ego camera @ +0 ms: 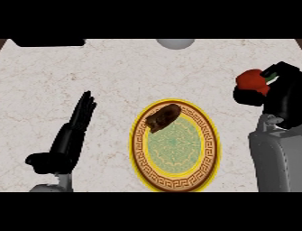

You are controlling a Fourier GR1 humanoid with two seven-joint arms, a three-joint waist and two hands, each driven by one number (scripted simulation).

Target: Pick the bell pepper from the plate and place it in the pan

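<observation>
Head view, one frame. I see the R hand (pixel 283 92) at the far right of the counter (pixel 113 72), raised, fingers and thumb curled round the bell pepper (pixel 252 80). Pepper is red w/ a bit of green showing at the hand side; it sits in the grasp, well apart from the plate (pixel 141 149) and to the right of it. Can't tell how high above the counter it is.

Plate: round, yellow rim, brown key-pattern band, green centre, lying near-centre of the counter. One dark brown item (pixel 163 118) rests on its far-left part, overlapping the rim band; can't tell what food it is.

L hand (pixel 73 131) at the left, resting, fingers straight and pointing to the far side, holding nothing, not touching the plate.

Far edge: a dark object (pixel 48 42), partly cut off at far left, possibly the pan but I can't confirm from this view. A pale round thing (pixel 176 43) at far centre, also cut off, not identifiable.

R forearm (pixel 283 158) grey, comes in from near right.
</observation>
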